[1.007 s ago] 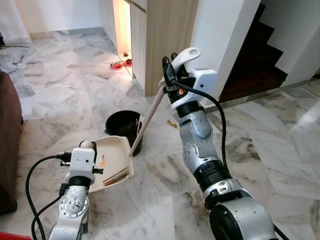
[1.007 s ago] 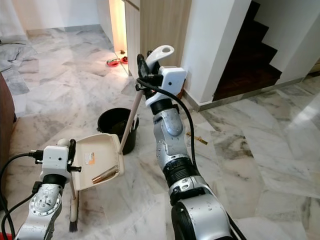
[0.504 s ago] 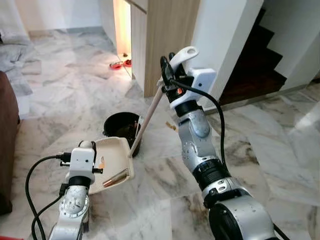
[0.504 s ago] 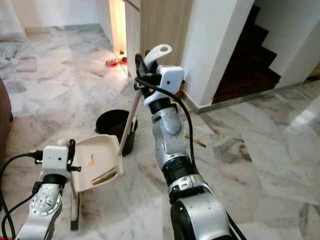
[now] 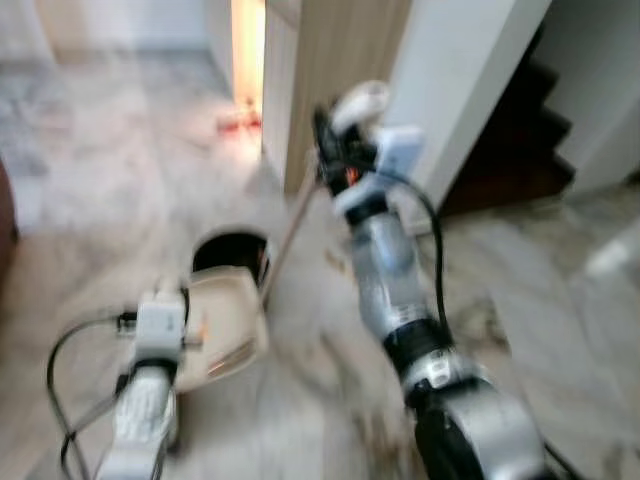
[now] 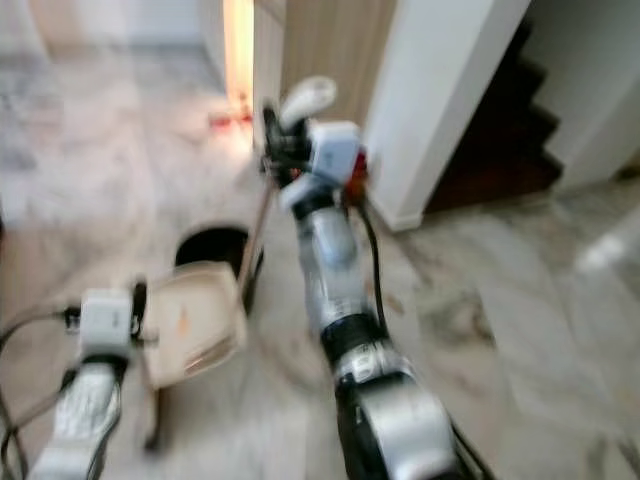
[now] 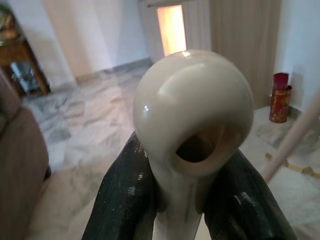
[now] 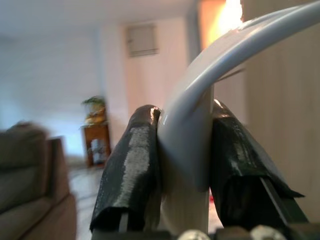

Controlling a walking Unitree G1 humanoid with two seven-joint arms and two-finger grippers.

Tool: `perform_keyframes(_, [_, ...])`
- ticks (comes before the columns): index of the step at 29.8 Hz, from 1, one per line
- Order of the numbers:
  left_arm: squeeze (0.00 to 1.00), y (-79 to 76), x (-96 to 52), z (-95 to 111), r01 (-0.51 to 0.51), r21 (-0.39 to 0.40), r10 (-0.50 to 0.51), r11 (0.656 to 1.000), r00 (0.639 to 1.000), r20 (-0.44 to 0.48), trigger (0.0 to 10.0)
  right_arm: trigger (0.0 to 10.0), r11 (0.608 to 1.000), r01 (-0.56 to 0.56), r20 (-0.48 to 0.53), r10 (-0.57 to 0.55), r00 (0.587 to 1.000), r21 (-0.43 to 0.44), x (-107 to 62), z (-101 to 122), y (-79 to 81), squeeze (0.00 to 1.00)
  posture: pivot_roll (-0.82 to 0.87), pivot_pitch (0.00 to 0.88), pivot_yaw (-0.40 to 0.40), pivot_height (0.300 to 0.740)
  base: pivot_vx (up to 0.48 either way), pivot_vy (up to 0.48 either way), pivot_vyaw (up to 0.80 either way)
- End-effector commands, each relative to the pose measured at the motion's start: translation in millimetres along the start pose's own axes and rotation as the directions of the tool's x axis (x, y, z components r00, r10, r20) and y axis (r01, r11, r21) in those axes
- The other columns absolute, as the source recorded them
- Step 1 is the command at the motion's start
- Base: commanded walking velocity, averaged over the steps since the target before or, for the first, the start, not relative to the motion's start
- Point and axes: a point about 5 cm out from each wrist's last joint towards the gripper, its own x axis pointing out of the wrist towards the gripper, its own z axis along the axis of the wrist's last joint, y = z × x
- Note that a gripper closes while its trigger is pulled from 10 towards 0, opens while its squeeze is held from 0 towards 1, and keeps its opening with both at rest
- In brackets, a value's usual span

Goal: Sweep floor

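The head views are blurred by motion. My left gripper (image 5: 182, 305) is shut on the broom's handle (image 7: 192, 115), its black fingers (image 7: 125, 195) clamping both sides. The dustpan (image 5: 225, 325) is held low, in front of a black bucket (image 5: 232, 255). A brownish piece lies in the pan. My right gripper (image 5: 330, 140) is raised at chest height, shut on the dustpan's white looped handle top (image 8: 190, 150). The pale dustpan stick (image 5: 285, 245) slants down from it to the dustpan's edge by the bucket.
A wooden cabinet side (image 5: 335, 60) and a white pillar (image 5: 450, 90) stand just behind the dustpan's handle, with a dark staircase (image 5: 540, 130) to the right. Red bowls (image 5: 235, 122) lie in the lit doorway. A brown sofa (image 7: 20, 170) is at my left. Marble floor spreads all around.
The whole picture has shifted and blurred, so the camera is moving. Both grippers keep their holds, and broom and dustpan keep about the same pose by the bucket.
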Motion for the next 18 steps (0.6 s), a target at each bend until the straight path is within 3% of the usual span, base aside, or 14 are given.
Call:
perform_keyframes(1, [0.0, -7.4, 3.5, 10, 0.017, -0.005, -0.017, 1.0, 0.999, 0.048, 10.0, 10.0, 0.999, 0.003, 0.066, -0.006, 0.998, 0.045, 5.9, 8, 11.2, 0.0, 0.19, 0.0, -0.115, 0.74, 0.292, 0.0, 0.0])
perform_keyframes(8, [0.0, -7.6, 4.4, 11, 0.004, -0.003, -0.004, 1.0, 0.998, 0.057, 10.0, 10.0, 0.998, -0.006, 0.118, -0.001, 0.993, 0.06, 14.3, 19, 15.1, 0.0, 0.19, 0.0, -0.123, 0.74, 0.295, 0.0, 0.17])
perform_keyframes(18, [0.0, -7.2, 4.4, 11, 0.002, -0.002, -0.002, 1.0, 0.998, 0.06, 10.0, 10.0, 0.998, -0.008, 0.118, 0.0, 0.993, 0.065, 14.4, 19, 15.9, 0.0, 0.19, 0.0, -0.123, 0.74, 0.3, 0.0, 0.0])
